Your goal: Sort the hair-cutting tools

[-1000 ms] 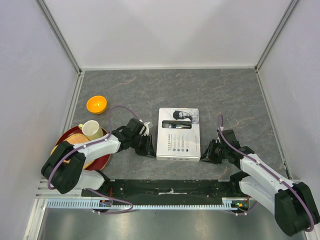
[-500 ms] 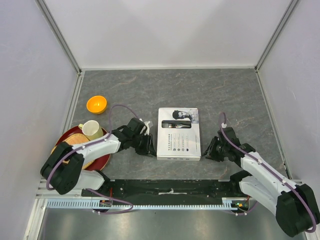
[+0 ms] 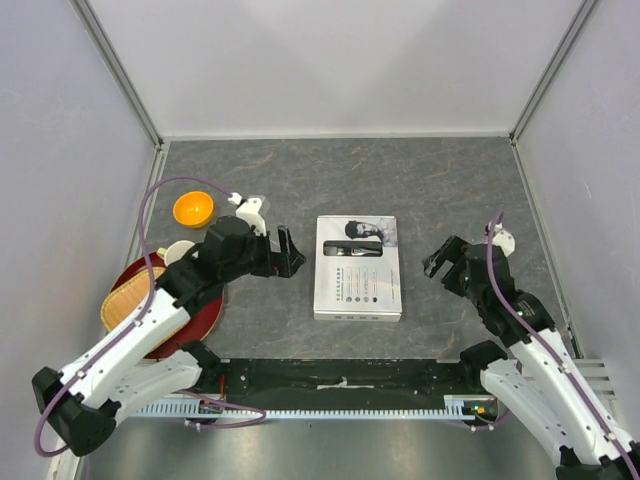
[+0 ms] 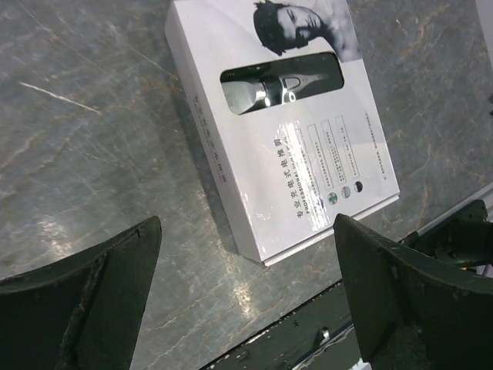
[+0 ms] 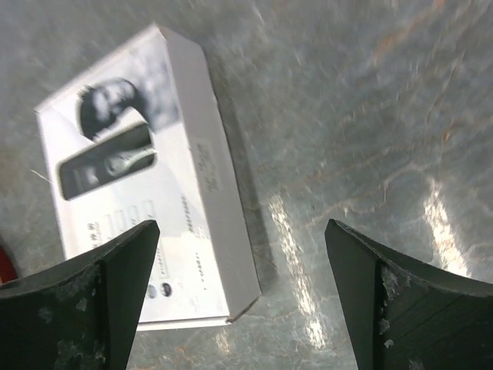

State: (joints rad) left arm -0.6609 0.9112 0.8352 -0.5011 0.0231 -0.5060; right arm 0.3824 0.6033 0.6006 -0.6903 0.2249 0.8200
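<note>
While the clipper is showing only through the window in the lid, it is lying inside the shut box, at the box's far end. The box is sitting mid-counter, nearer the near edge than the far one. The other tools are not showing anywhere; they are probably packed inside, though nothing confirms that.

The left gripper is hanging just off the box's left side, jaws spread wide and holding nothing. The right gripper is hanging off the right side, a little farther out, likewise spread and empty. Neither is touching the box.

Toward the left edge an orange bowl is sitting, and a red plate with a cup is lying by the near left corner, partly under the left arm.

The work on the box looks finished, as both grippers are drawing up and away from it. The next move is probably both arms drawing back farther, leaving the shut box where it is. Pushed from one side only, the smooth card may go sliding.
</note>
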